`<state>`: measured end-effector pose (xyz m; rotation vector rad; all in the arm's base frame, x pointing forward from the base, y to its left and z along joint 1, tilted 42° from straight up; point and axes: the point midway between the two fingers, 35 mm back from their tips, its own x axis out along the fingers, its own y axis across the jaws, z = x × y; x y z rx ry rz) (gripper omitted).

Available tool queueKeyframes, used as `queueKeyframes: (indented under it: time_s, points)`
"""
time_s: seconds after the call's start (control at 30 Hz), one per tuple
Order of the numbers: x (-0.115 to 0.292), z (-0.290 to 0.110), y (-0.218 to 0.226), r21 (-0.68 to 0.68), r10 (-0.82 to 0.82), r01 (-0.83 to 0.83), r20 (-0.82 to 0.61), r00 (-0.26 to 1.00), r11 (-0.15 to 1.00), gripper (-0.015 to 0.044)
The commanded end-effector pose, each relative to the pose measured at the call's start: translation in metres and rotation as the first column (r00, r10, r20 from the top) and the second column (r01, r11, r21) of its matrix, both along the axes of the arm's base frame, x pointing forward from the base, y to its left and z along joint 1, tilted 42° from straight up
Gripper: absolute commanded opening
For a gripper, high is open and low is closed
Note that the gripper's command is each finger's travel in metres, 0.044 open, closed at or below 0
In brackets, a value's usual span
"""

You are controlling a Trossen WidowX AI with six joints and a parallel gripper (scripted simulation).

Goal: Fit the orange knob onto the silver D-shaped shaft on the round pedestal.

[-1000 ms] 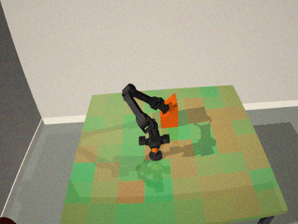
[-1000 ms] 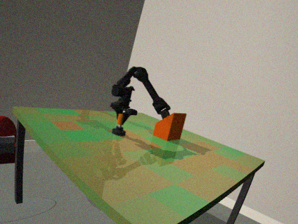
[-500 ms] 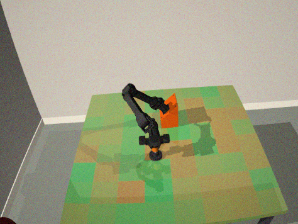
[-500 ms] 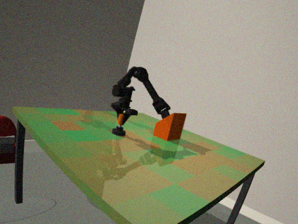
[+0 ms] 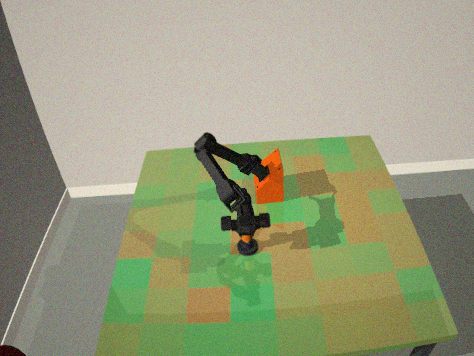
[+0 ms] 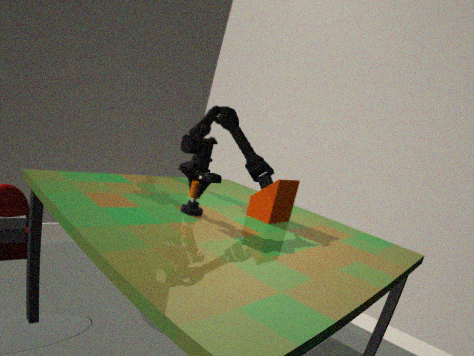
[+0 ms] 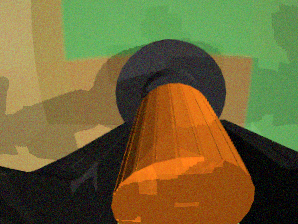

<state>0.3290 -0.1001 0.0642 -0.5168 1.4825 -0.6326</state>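
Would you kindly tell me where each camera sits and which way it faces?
Top: high, beyond the table's front edge, looking down; whole arm shows.
Exterior: beside the table, lower, looking across; whole arm shows.
Wrist: on the arm, looking down along the hand; dark fingers show.
All share the orange knob above the round pedestal.
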Motion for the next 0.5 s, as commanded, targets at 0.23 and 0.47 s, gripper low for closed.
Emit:
queueKeyframes:
  time_s: [0.23,0.47]
  points:
    - [-0.0016,-0.0022,-0.002,0.001,0.002,-0.002,0.002,1.0,1.0,0.0]
    - [-0.0028,-0.0018,-0.0007,0.001,0.002,-0.002,0.002,1.0,1.0,0.0]
